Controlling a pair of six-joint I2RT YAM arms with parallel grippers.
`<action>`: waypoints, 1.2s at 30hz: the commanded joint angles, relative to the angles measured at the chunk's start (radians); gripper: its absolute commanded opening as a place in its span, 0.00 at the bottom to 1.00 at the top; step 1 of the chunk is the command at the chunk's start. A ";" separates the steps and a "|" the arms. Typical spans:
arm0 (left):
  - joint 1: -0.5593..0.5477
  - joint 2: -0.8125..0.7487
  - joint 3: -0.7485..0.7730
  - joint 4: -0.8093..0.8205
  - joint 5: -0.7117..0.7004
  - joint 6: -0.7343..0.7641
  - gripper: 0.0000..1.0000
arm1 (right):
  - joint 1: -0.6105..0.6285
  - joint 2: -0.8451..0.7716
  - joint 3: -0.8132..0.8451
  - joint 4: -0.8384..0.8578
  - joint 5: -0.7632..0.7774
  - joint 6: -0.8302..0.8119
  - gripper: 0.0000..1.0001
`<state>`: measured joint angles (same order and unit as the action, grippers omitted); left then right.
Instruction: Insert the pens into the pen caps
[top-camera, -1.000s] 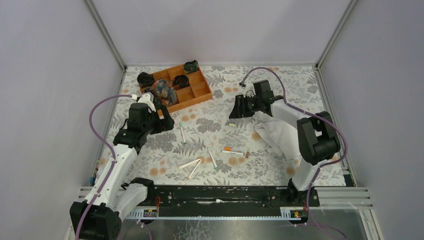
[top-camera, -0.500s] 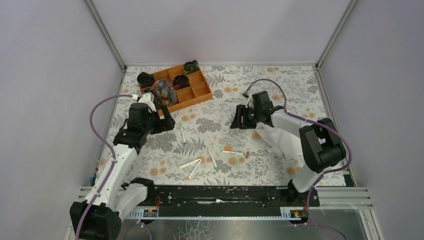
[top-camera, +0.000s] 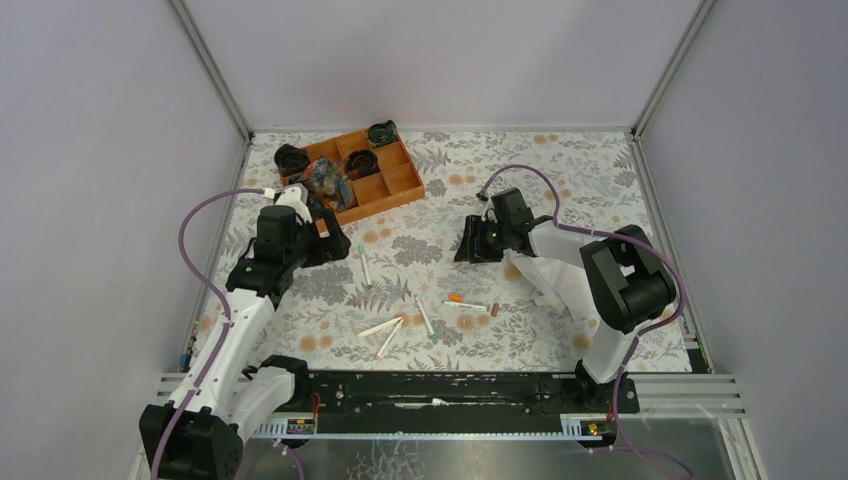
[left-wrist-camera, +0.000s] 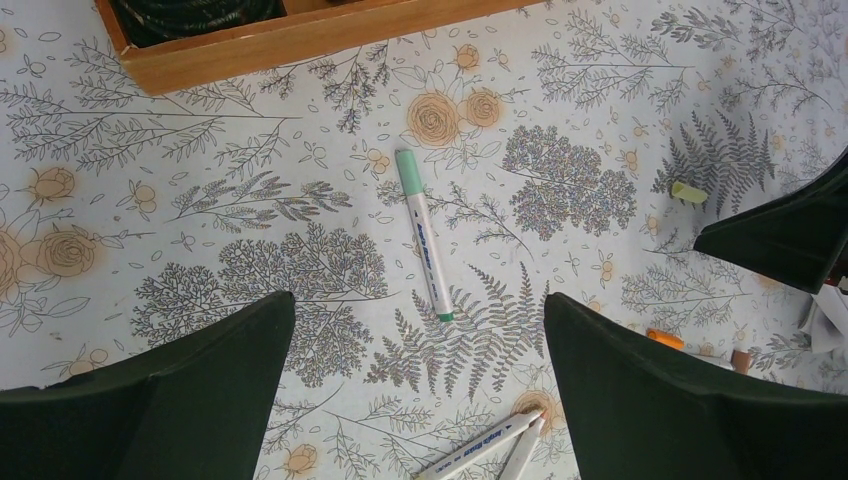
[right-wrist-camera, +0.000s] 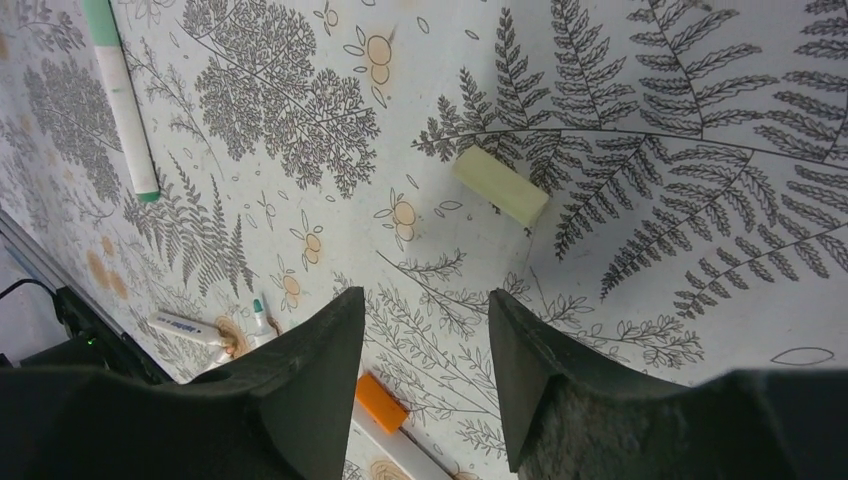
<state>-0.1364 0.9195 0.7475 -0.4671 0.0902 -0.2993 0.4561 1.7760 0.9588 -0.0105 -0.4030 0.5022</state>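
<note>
A white pen with a green cap (top-camera: 364, 265) lies left of centre, also in the left wrist view (left-wrist-camera: 424, 235) and the right wrist view (right-wrist-camera: 125, 100). A pen lies mid-table, an orange cap (top-camera: 465, 302) and a brown cap (top-camera: 494, 310) beside it. Three more pens (top-camera: 390, 335) lie nearer the front. A yellowish cap (right-wrist-camera: 502, 186) lies just ahead of my right gripper (right-wrist-camera: 425, 300), which is open and empty, low over the table (top-camera: 466, 250). My left gripper (left-wrist-camera: 415, 300) is open and empty, hovering short of the green pen (top-camera: 335, 250).
An orange wooden tray (top-camera: 400, 185) with black items stands at the back left. A crumpled white paper sheet (top-camera: 560, 275) lies under the right arm. The walls stand close on both sides.
My right gripper has moved a little toward the front left and lower, toward the yellowish cap. The left arm has not moved.
</note>
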 joint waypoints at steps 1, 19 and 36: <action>0.007 -0.011 0.008 0.064 0.009 0.003 0.94 | 0.009 0.007 0.012 0.053 0.050 0.014 0.55; 0.009 -0.007 0.004 0.064 0.000 0.012 0.95 | 0.008 0.129 0.142 0.044 0.153 -0.020 0.54; 0.010 -0.008 0.005 0.064 0.005 0.013 0.95 | 0.023 0.153 0.200 -0.095 0.255 -0.108 0.45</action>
<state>-0.1364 0.9195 0.7475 -0.4652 0.0898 -0.2989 0.4599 1.9358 1.1473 0.0021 -0.2283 0.4507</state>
